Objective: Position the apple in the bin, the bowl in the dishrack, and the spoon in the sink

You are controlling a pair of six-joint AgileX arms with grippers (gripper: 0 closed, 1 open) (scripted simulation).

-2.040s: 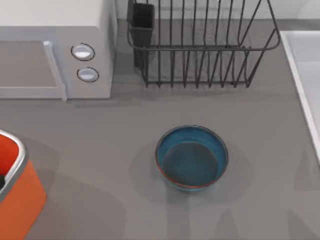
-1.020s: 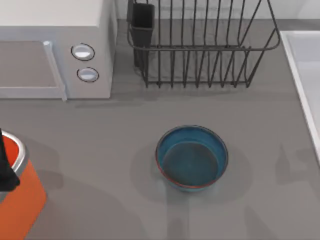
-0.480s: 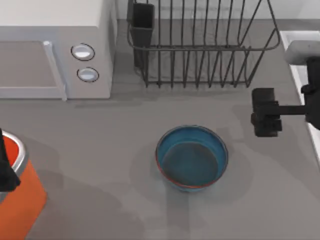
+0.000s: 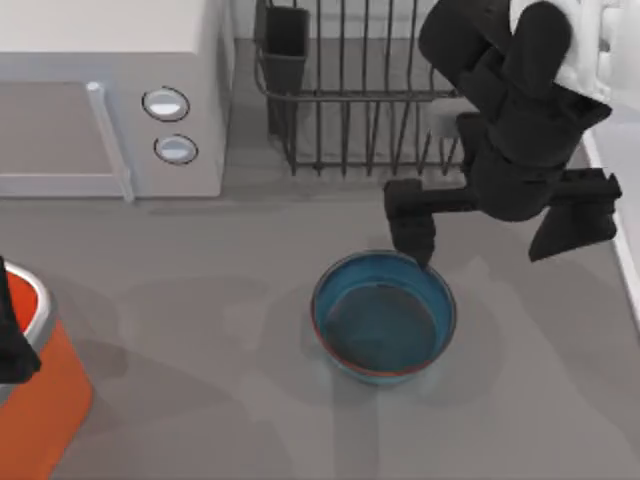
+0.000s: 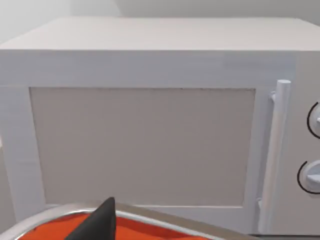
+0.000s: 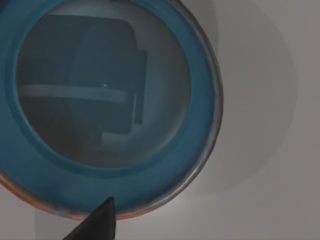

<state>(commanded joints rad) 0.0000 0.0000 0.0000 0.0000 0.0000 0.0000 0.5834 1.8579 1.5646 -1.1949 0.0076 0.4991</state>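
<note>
The right gripper [image 4: 497,232] hangs open over the bowl [image 4: 384,316], one finger above its rim on the dishrack [image 4: 400,90] side, bowl ungripped

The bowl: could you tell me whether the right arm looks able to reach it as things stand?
Probably yes: the right gripper hovers open over the bowl's far rim, and nothing lies between them.

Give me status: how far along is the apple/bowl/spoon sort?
Nothing can be confirmed done: apple and spoon aren't on the grey table, and the orange, silver-rimmed bin's inside is hidden, with the left gripper over it. In hand: the right gripper hangs open above the far rim of the round blue-teal bowl, not gripping. Left: bowl into the black wire dishrack.
</note>
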